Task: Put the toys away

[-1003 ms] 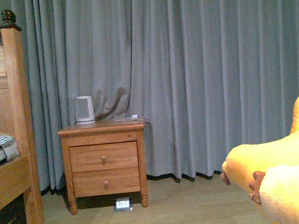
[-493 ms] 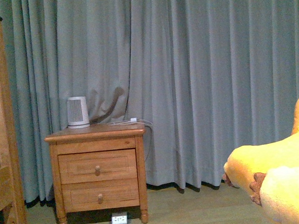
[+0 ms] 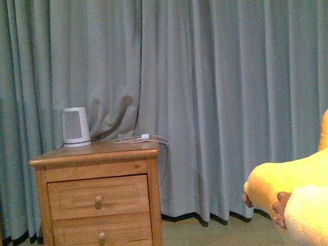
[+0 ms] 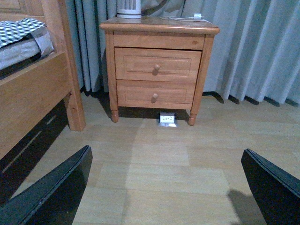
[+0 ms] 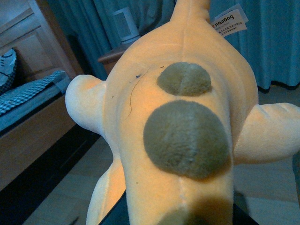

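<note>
While my left tool [image 4: 166,154] hangs wide open and empty over the floor [image 4: 159,183], my right tool [image 5: 178,219] grips the orange-yellow plush animal [image 5: 140,103].

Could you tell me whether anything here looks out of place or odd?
A socket block lies on the floor just under the nightstand, and a white charger cable trails over its edge. The plush has a thin dark line on its spotted side, perhaps a stray thread.
</note>
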